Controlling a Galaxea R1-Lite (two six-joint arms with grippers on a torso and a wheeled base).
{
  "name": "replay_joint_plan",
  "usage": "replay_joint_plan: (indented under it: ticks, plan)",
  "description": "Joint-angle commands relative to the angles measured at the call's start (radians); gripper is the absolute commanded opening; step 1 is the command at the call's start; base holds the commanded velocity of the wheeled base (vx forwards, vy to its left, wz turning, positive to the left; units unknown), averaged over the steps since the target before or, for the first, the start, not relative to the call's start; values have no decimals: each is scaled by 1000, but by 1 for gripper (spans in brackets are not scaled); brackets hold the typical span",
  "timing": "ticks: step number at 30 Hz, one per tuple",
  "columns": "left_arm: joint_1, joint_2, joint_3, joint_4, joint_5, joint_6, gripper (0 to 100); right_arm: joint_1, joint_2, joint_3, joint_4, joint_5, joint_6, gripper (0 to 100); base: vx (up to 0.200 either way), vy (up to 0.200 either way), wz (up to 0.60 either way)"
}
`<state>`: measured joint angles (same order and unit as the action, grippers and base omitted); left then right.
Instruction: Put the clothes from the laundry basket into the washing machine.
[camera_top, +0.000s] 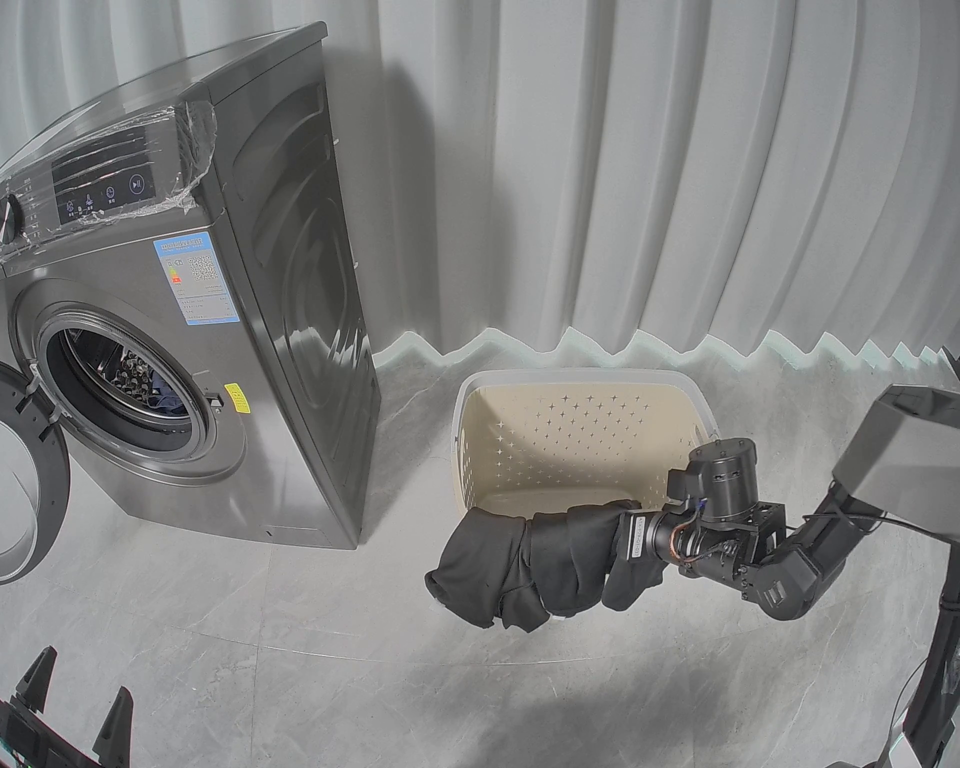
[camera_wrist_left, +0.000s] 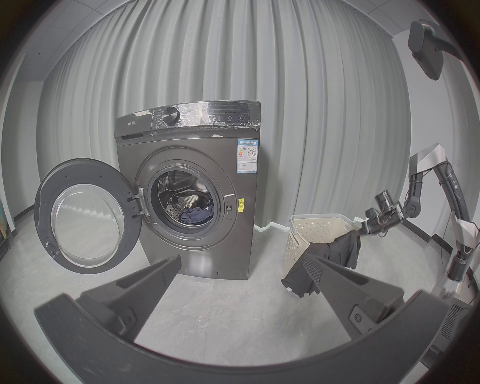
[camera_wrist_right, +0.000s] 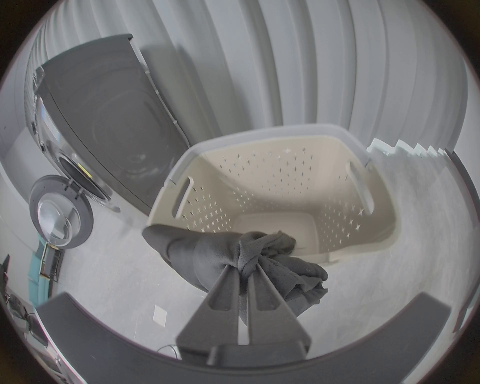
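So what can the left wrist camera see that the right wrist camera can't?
Left wrist view: the clothes lying inside the washing machine, its round knob, and the open left gripper. Right wrist view: the bare bottom of the basket, and up close the right gripper shut on the dark garment. Both: the washing machine with its door swung open, the basket, and the dark garment draped over the basket's rim.

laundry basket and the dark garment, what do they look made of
The laundry basket looks like moulded plastic: matte cream walls, star-shaped perforations. The dark garment seems soft fabric, perhaps a knit: it bunches and folds limply where the right end effector grips it.
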<state>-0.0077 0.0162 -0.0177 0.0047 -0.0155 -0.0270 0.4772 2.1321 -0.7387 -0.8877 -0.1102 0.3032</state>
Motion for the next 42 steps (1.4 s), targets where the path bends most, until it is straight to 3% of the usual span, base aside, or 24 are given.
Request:
replay_joint_plan:
  ticks: [1, 7, 15, 23, 28, 30, 31, 33, 42]
  plan:
    - [0, -16, 16, 0, 2, -1, 100, 34, -181, 91, -109, -23, -4, 0, 0, 0, 0]
    - [0, -16, 16, 0, 2, -1, 100, 35, -281, 137, -200, -31, -15, 0, 0, 0, 0]
    - [0, -16, 16, 0, -1, 6, 100, 49, -469, 144, -189, -31, -19, 0, 0, 0, 0]
    - [0, -16, 16, 0, -1, -1, 100, 57, -627, 133, -178, -31, -124, 0, 0, 0, 0]
    - [0, -16, 16, 0, -1, -1, 100, 57, -655, 133, -140, -36, -150, 0, 0, 0, 0]
    - [0, -16, 16, 1, -1, 1, 100, 52, -655, 134, -137, -85, -179, 0, 0, 0, 0]
    - [0, -16, 16, 0, -1, 1, 100, 52, -653, 134, -136, -129, -193, 0, 0, 0, 0]
    - [0, -16, 16, 0, -1, -1, 100, 57, -650, 133, -137, -171, -196, 0, -200, 0, 0]
    - [0, -16, 16, 0, -1, -1, 100, 58, -644, 130, -148, -178, -194, 0, -200, 0, 0]
